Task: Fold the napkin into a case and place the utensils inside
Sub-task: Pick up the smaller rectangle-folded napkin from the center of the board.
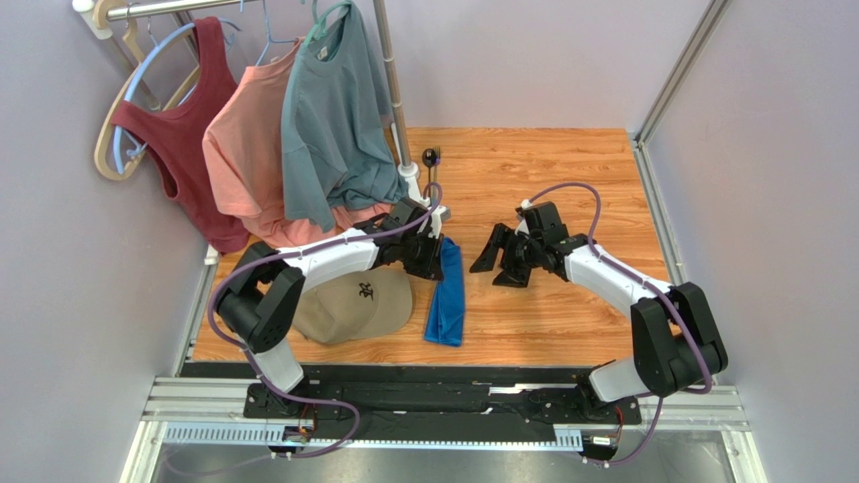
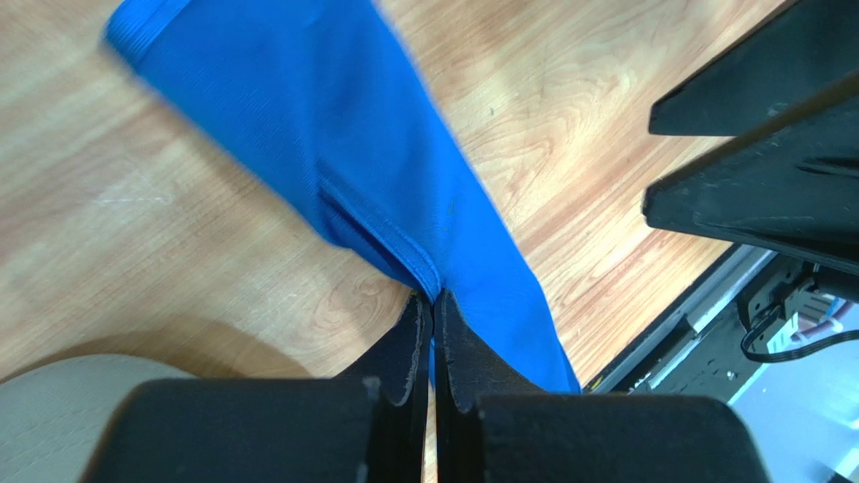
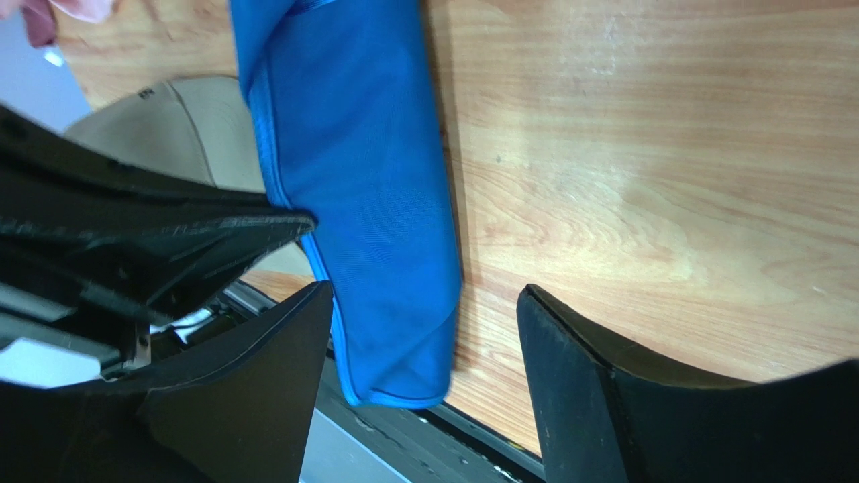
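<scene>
While your L tool (image 2: 434, 302) sits pinched shut on the napkin's (image 1: 447, 292) left long edge, the R tool (image 1: 502, 258) hangs wide open, empty, just right of it. Strip's long axis runs near-far on the bench (image 1: 565, 181), beside the cap (image 1: 353, 302); L arm's nearer.

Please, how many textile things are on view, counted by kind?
Hanging garments: 3 (dark red tank top, salmon T-shirt, grey-teal T-shirt)
Tan fabric cap: 1
Bright blue folded cloth napkin: 1
Total: 5
</scene>
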### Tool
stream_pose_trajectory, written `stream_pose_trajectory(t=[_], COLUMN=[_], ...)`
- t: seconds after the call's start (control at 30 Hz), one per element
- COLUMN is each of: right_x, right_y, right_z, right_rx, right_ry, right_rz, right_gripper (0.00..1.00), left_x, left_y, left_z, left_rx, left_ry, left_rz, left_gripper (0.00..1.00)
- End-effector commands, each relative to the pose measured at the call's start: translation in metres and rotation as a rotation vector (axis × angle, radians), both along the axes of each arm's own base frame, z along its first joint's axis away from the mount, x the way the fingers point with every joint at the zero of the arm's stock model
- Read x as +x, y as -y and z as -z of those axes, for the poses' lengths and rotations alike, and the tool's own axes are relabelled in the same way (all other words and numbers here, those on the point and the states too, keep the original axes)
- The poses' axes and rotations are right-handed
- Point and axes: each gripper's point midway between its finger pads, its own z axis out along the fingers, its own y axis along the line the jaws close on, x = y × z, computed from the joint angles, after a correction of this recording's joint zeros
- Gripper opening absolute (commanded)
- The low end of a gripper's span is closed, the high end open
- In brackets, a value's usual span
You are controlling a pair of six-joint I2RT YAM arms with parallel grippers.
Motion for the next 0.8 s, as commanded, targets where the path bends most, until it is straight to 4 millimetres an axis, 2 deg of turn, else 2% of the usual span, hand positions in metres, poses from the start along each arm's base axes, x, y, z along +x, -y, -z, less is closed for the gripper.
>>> stream_pose_trajectory(t=[0.0,0.03,0.1,0.27,0.33,0.4,0.43,0.47,0.57,0.6,0.63,0.67,0.7,0.73,0.77], right_x=[0.027,0.027,0.028,0.026,0.026,0.028,0.026,0.026,0.027,0.031,0.027,0.028,0.031,0.027,0.026], right_y=[-0.015,-0.014,-0.015,-0.006,0.000,0.010,0.014,0.018,0.042,0.055,0.064,0.071,0.083,0.091,0.097], right_z=[-0.034,-0.030,-0.031,-0.024,-0.020,-0.019,-0.016,-0.015,-0.008,-0.005,0.000,0.001,0.002,0.004,0.005], right_rx=[0.074,0.062,0.052,0.020,0.012,-0.001,-0.012,-0.017,-0.065,-0.095,-0.126,-0.145,-0.179,-0.208,-0.234], right_ry=[0.083,0.072,0.078,0.076,0.069,0.073,0.063,0.059,0.030,0.027,-0.005,-0.007,0.000,-0.016,-0.017], right_rz=[0.039,0.027,0.014,0.006,0.020,0.035,0.042,0.051,0.114,0.144,0.160,0.175,0.200,0.213,0.230], right_gripper=[0.72,0.72,0.72,0.72,0.72,0.72,0.71,0.71,0.68,0.64,0.63,0.63,0.63,0.63,0.64], left_x=[0.012,0.015,0.015,0.016,0.021,0.023,0.023,0.024,0.029,0.038,0.035,0.037,0.045,0.041,0.042], left_y=[-0.002,0.002,-0.009,-0.024,-0.030,-0.033,-0.034,-0.035,-0.040,-0.039,-0.047,-0.047,-0.041,-0.046,-0.045], left_z=[-0.025,-0.033,-0.027,-0.031,-0.041,-0.040,-0.048,-0.041,-0.038,-0.047,-0.047,-0.037,-0.049,-0.050,-0.042], left_rx=[0.021,0.033,0.111,0.302,0.373,0.457,0.487,0.533,0.684,0.728,0.795,0.850,0.871,0.922,0.975], left_ry=[0.093,0.113,0.087,0.058,0.104,0.137,0.148,0.146,0.180,0.240,0.237,0.232,0.288,0.286,0.283], left_rz=[-0.011,-0.005,-0.021,-0.080,-0.103,-0.116,-0.118,-0.116,-0.139,-0.169,-0.172,-0.184,-0.211,-0.217,-0.219], left_gripper=[0.00,0.00,0.00,0.00,0.00,0.00,0.00,0.00,0.00,0.00,0.00,0.00,0.00,0.00,0.00])
